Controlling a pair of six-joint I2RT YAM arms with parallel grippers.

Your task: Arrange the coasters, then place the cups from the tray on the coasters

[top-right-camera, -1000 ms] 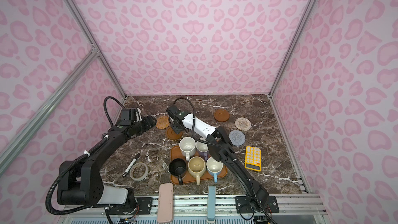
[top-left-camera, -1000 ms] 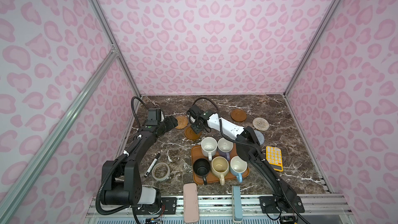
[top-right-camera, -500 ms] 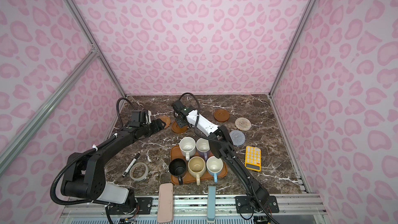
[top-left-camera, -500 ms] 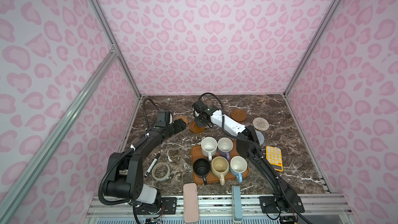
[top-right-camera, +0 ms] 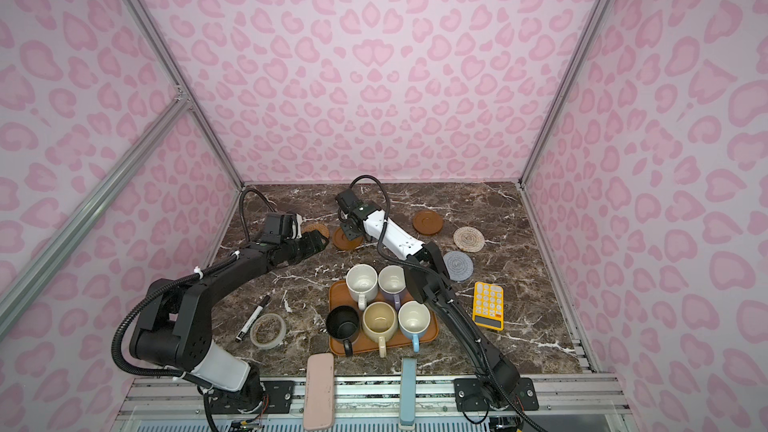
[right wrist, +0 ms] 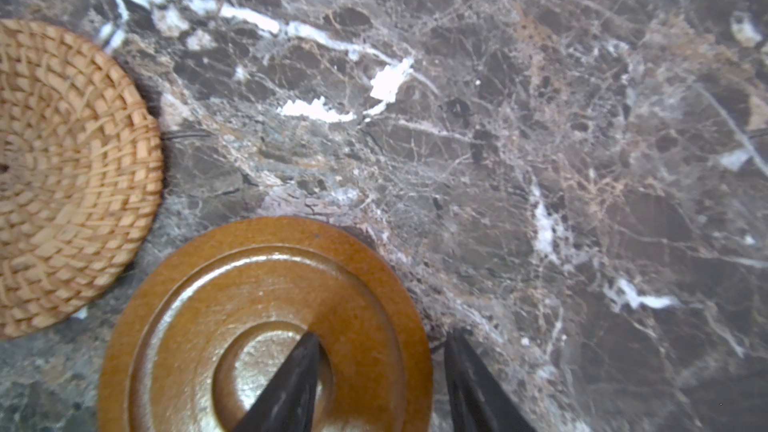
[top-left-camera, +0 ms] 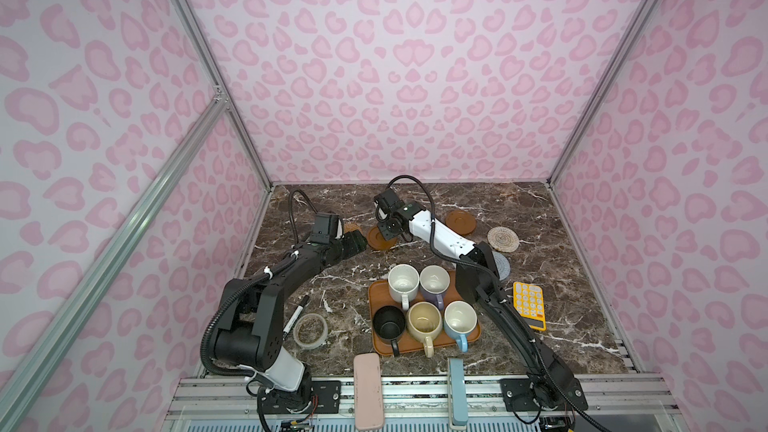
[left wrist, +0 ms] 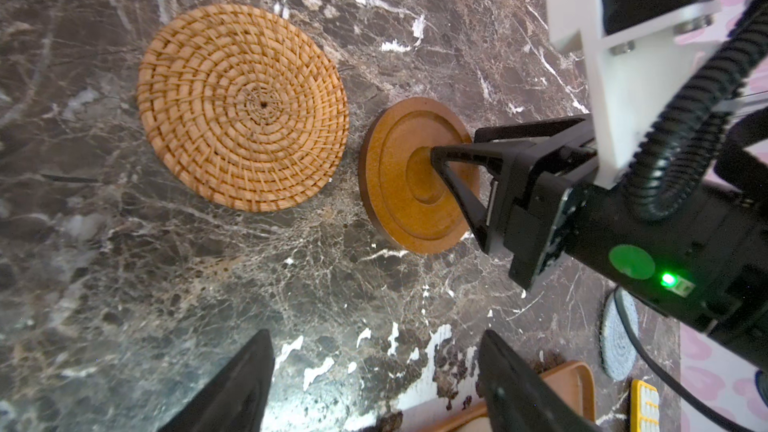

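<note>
Your right gripper [right wrist: 382,334], jaws apart, straddles the rim of the smooth brown wooden coaster [right wrist: 199,317], left of centre in both top views. One tip rests on its centre, probably to slide it beside the tan rattan coaster [left wrist: 243,108]. Your left gripper [left wrist: 376,334] hovers empty, jaws wide. Five ceramic mugs [top-left-camera: 402,282] wait on the orange-brown rectangular tray [top-left-camera: 409,347].

Marble table [top-left-camera: 561,243] bearing coasters [top-left-camera: 461,221], tray [top-left-camera: 444,344], calculator [top-left-camera: 528,305], tape roll [top-left-camera: 309,342], marker [top-left-camera: 296,320].
</note>
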